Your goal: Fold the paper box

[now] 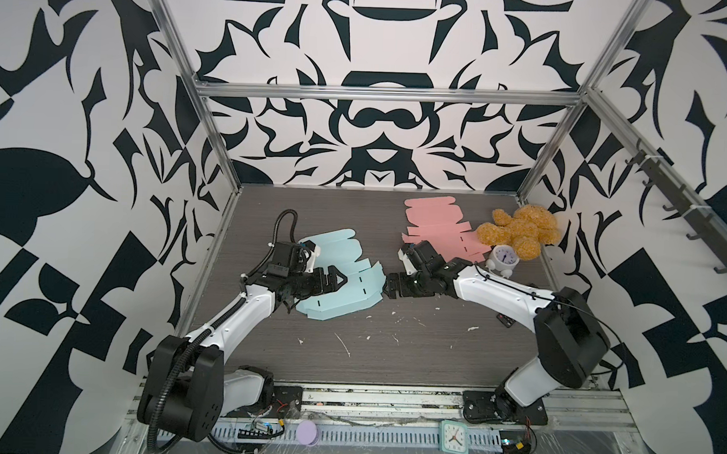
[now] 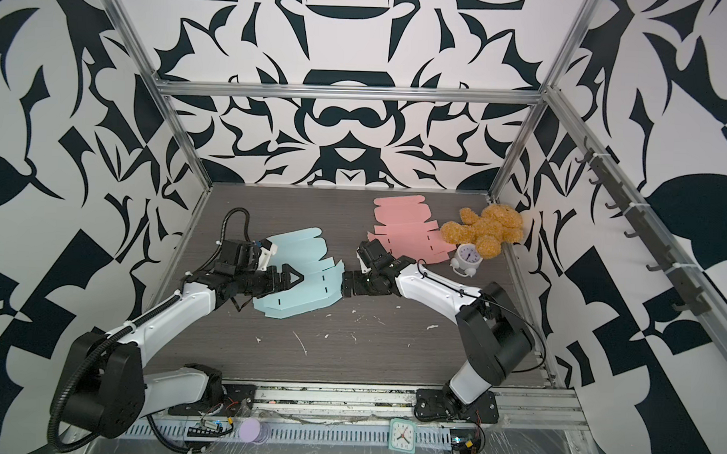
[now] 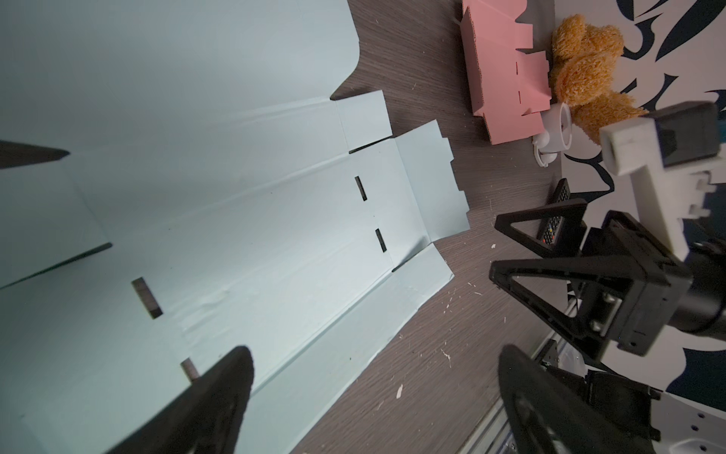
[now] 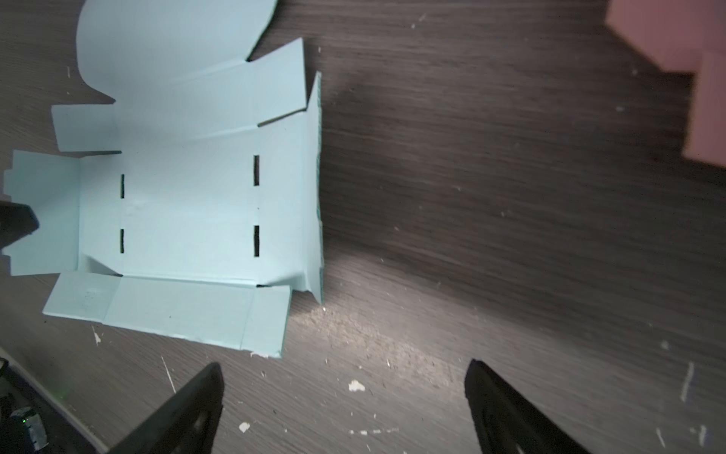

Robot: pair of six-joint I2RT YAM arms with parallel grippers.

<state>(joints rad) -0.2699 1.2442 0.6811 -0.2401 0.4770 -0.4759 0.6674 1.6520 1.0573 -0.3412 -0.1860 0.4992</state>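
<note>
The left gripper (image 1: 338, 280) is spread wide and empty over the blue paper box (image 1: 346, 303), held well above it. The right gripper (image 1: 389, 286), also spread and empty, sits just beside its right edge. The box lies unfolded, centre-left on the table (image 1: 391, 345).

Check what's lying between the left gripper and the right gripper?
Only the slotted end of the flat light-blue cardboard box blank, nothing else. It shows in both top views.
</note>
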